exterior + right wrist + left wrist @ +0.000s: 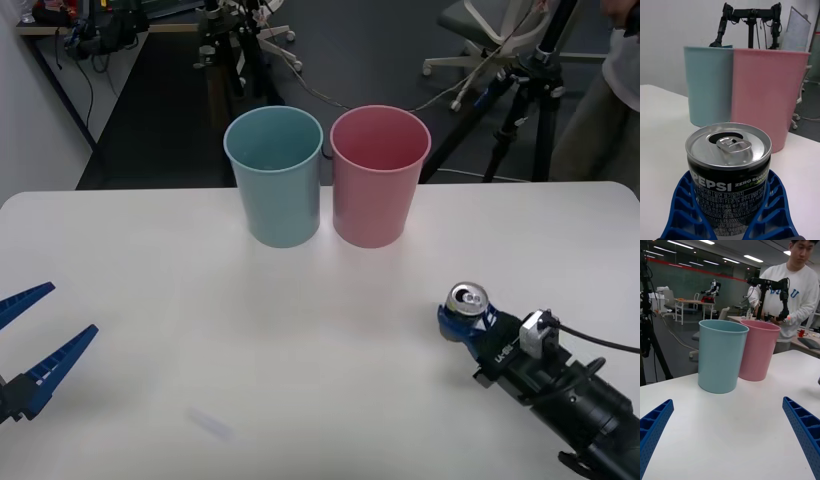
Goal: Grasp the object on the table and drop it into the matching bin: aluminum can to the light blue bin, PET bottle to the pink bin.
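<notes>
**Right hand clamped on the can, left hand parked open**

Your right hand [462, 322] sits at the right-front of the white tabletop [200, 330], blue ribbed fingers [685, 202] grasping the small black-labelled aluminium drink can [467, 300] from both sides. Can is upright, silver pull-tab top up, lifted clear of the tabletop. Beyond it, at the far edge, the tall tapered light blue plastic bin [275, 175] and the matching pink plastic bin [378, 175] stand upright side by side, pink one nearer the can. Your left hand [40, 335] is at the left-front edge, fingers spread, holding nothing.
</notes>
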Tool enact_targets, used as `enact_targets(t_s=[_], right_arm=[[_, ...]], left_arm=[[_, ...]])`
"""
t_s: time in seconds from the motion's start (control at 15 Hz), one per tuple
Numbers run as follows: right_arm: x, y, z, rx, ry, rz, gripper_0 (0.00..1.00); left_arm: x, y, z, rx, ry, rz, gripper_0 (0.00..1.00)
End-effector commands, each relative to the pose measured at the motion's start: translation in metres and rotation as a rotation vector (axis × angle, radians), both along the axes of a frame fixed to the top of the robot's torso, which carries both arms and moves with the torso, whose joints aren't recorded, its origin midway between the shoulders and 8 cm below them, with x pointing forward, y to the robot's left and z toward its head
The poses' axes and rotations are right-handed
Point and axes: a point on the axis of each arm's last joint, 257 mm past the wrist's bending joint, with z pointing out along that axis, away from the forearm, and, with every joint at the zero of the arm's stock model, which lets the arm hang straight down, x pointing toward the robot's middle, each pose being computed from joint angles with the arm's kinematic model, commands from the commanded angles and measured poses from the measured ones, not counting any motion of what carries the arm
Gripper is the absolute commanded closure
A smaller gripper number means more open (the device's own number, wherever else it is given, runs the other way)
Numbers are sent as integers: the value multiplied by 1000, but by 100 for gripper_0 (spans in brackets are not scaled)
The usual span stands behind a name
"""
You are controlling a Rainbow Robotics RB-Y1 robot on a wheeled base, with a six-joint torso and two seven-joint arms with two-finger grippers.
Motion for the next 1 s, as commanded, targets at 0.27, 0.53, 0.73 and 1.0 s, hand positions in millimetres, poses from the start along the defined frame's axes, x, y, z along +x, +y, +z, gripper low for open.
enact_targets(t_s=[0.27, 0.53, 0.73, 1.0], right_arm=[[-35, 31, 65, 70, 27, 59, 100], [-48, 51, 108, 120, 49, 100, 100], [-45, 66, 141, 126, 30, 97, 100], [-30, 93, 177, 140, 11, 93, 100]], left_arm=[[0, 0, 0, 0, 0, 0, 0], [0, 0, 0, 0, 0, 0, 0], [0, 0, 0, 0, 0, 0, 0], [0, 0, 0, 0, 0, 0, 0]])
